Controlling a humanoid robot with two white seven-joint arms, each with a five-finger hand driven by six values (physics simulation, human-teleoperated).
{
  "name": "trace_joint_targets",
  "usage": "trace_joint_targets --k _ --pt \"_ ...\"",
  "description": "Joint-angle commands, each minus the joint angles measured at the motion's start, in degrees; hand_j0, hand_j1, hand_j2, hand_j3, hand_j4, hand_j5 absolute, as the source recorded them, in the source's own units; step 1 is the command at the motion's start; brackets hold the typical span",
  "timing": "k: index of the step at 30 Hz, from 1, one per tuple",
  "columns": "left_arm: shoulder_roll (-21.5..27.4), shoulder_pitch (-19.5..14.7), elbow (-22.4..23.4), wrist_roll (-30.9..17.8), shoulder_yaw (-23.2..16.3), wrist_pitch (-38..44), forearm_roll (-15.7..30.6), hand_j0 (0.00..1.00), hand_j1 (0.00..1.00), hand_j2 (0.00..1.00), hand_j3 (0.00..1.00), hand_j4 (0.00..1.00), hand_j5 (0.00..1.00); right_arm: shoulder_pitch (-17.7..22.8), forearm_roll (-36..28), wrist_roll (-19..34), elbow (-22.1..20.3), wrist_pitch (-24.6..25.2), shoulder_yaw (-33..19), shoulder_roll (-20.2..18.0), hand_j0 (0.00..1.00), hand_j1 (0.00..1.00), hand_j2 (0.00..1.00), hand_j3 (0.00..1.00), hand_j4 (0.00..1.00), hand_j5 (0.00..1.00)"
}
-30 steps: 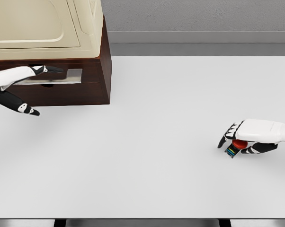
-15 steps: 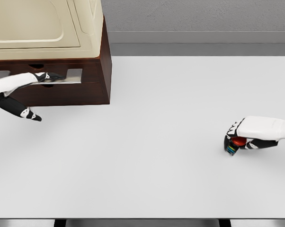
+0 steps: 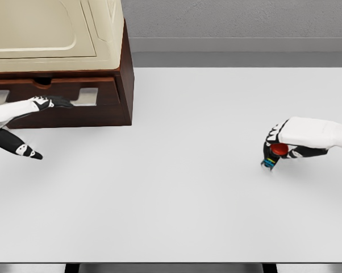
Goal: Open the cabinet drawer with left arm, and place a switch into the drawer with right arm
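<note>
The left hand (image 3: 29, 108), fingers hooked on the drawer (image 3: 57, 91), has tugged it slightly out (barely open), while the right hand (image 3: 293, 139) has lifted the switch (image 3: 275, 152) it grips.

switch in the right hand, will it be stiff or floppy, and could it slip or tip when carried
The switch looks like a small rigid block with a red button, so probably stiff and light. The right hand wraps its top only, so it could pivot or slip. Set down, such a compact body seems unlikely to roll.

left robot hand (image 3: 32, 108) at drawer (image 3: 54, 91), right robot hand (image 3: 284, 139) gripping switch (image 3: 275, 154)
</note>
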Motion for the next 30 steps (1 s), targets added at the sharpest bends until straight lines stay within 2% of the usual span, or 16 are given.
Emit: trace_joint_targets --k 1,7,11,14,22,27,30 --pt "1.4 0.5 -0.2 -0.9 -0.2 -0.1 -2.4 1.0 1.0 1.0 1.0 1.0 1.0 -0.1 -0.3 0.0 0.0 0.1 0.2 1.4 0.49 0.49 0.49 0.49 0.49 0.49" --pt "2.8 1.6 -0.8 -2.9 0.1 -3.3 -0.4 1.0 1.0 1.0 1.0 1.0 1.0 -2.6 -0.2 0.0 0.0 0.1 0.5 3.7 0.48 0.48 0.48 0.48 0.48 0.48" --pt "3.2 2.4 -0.9 -2.9 0.0 -5.3 1.8 1.0 1.0 1.0 1.0 1.0 1.0 -7.9 0.1 0.0 0.1 0.1 5.6 7.3 0.48 0.48 0.48 0.48 0.48 0.48" --pt "4.2 3.2 -0.9 -2.9 0.0 -6.9 1.8 1.0 1.0 1.0 1.0 1.0 1.0 -8.9 0.1 0.0 0.1 0.1 6.0 7.6 0.48 0.48 0.48 0.48 0.48 0.48" --pt "6.5 5.1 -0.9 -3.1 0.0 -8.3 5.9 1.0 1.0 1.0 1.0 1.0 1.0 -13.7 0.3 0.0 0.4 0.1 9.2 11.5 0.48 0.48 0.48 0.48 0.48 0.48" --pt "8.0 6.6 -0.9 -3.1 0.2 -8.3 6.7 1.0 1.0 1.0 1.0 1.0 1.0 -18.5 0.3 0.0 0.6 0.1 12.6 14.2 0.48 0.48 0.48 0.48 0.48 0.48" --pt "8.5 7.7 -0.9 -3.1 0.4 -8.3 7.0 1.0 1.0 1.0 1.0 1.0 1.0 -21.4 0.3 0.0 2.9 0.1 15.4 16.0 0.47 0.47 0.47 0.47 0.47 0.47"
